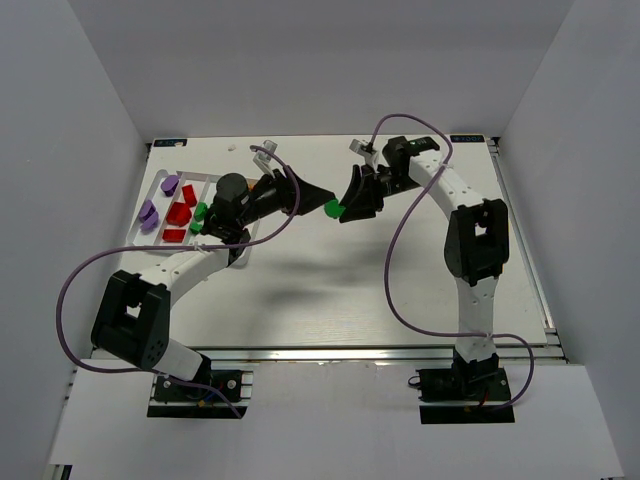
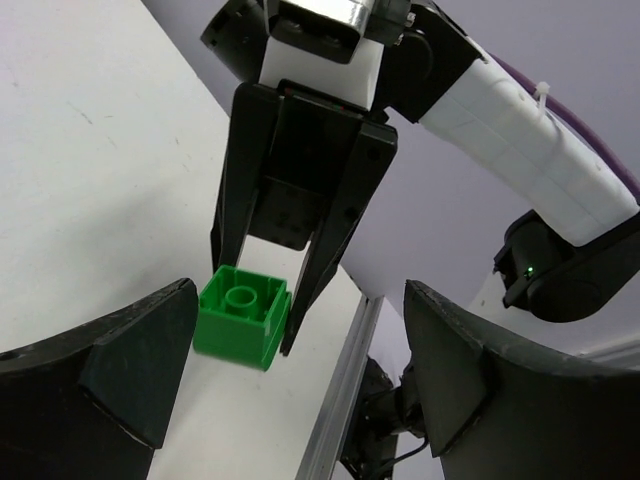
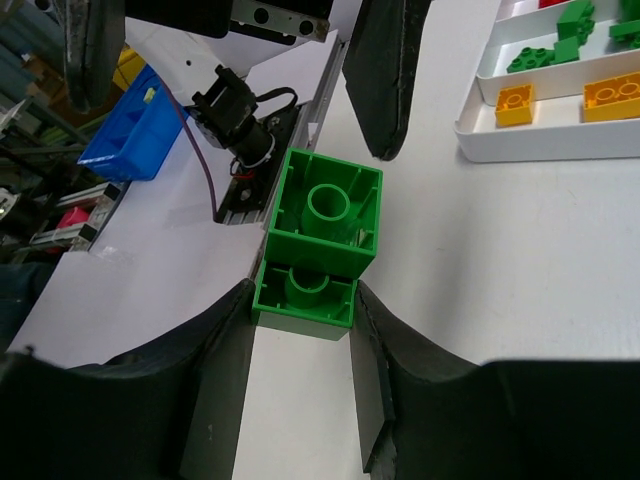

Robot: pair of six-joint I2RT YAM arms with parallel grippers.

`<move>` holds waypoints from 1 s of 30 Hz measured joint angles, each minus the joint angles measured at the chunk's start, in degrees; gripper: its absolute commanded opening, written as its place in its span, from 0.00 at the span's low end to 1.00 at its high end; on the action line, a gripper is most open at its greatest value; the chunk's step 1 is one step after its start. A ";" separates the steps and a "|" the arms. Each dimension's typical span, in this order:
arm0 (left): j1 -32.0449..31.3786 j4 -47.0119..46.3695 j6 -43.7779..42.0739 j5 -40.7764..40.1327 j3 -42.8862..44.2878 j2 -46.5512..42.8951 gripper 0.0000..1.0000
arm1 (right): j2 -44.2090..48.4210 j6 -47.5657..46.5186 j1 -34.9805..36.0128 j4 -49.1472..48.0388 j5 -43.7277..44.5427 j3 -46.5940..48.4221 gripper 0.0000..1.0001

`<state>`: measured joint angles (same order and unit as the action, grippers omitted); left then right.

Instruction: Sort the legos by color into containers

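the two arms meet nose to nose over the middle of the table (image 1: 330, 290). the right gripper (image 1: 338, 208) is clamped narrow on a green lego (image 1: 331, 208), one black finger pressed to each side of it; from the right wrist the piece (image 3: 320, 230) looks like two square blocks stacked, hollow undersides facing the camera. the left gripper (image 1: 318, 195) points straight at it with its jaws spread wide and nothing in them. from the left wrist the green lego (image 2: 243, 318) sits beyond and between those two broad fingers (image 2: 120, 370), touching neither. the white tray (image 1: 215, 178) lies at the far left of the table, well apart from the held piece and partly under the left arm. its outer compartment holds purple bricks (image 1: 150, 212), the next one red bricks (image 1: 180, 215), then green bricks (image 1: 200, 215). from the right wrist the compartment nearest the grippers shows orange-yellow bricks (image 3: 515, 103).
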<state>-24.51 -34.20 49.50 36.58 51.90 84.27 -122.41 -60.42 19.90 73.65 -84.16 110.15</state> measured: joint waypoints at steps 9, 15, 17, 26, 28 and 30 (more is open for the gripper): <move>0.02 -1.92 1.99 2.05 0.00 0.85 0.88 | 0.00 0.26 1.81 0.17 0.11 1.05 0.00; 0.02 -2.10 1.92 2.05 -0.02 0.85 0.87 | 0.13 0.35 1.81 0.22 0.13 1.07 0.00; 0.02 -2.10 1.88 2.05 -0.02 0.85 0.86 | 0.24 0.44 1.81 0.22 0.20 1.07 0.00; 0.00 0.00 0.02 2.01 -0.02 0.92 0.88 | 2.16 0.66 1.84 0.33 0.33 1.07 0.00; 0.00 1.27 -0.81 1.81 -0.02 0.92 0.88 | 2.95 0.63 1.84 0.33 0.17 1.05 0.00; 0.00 2.08 -1.33 1.73 -0.02 0.92 0.87 | 3.58 0.63 1.84 0.33 0.02 1.05 0.00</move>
<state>-24.51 -32.12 48.16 38.30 51.88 85.19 -118.83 -59.79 21.74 73.97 -84.14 111.20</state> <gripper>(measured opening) 0.875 0.448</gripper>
